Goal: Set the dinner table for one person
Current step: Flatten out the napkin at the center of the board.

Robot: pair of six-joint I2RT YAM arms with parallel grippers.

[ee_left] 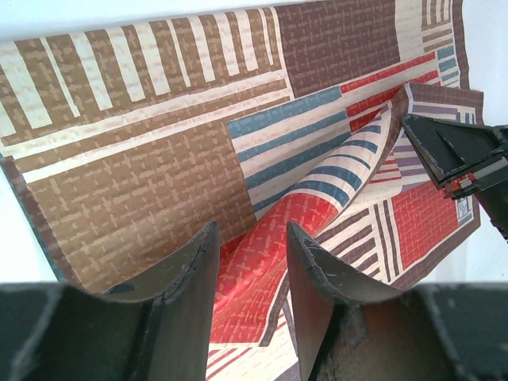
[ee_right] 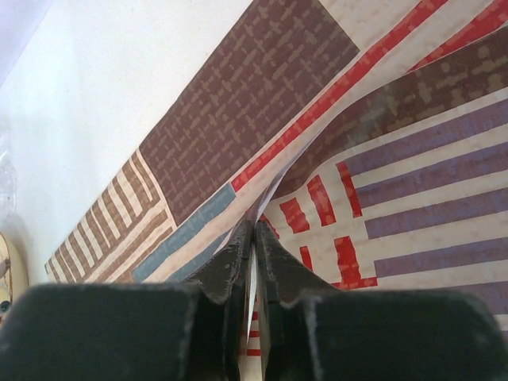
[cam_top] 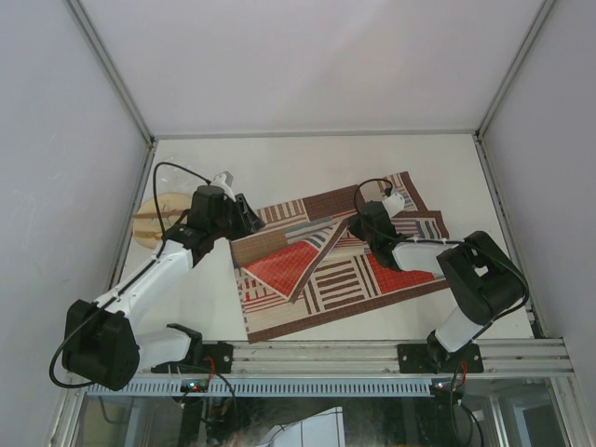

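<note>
Top external: dinner table [cam_top: 307,168] lengthwise left-right

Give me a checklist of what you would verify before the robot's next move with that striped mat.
1. Right gripper has a grip: ok, shut on a thin fold of the placemat.
2. Left gripper has a grip: not ok, its jaws stand apart and empty, well above the placemat.
3. Placemat lies flat: not ok, it is folded over itself and buckled in the middle.
4. Placemat is wholly on the dinner table: ok in the top view.
5. Plate is out of the mat's way: ok, it sits apart at the left edge.
6. What lies on the plate: cannot tell, the left arm partly hides it.
</note>
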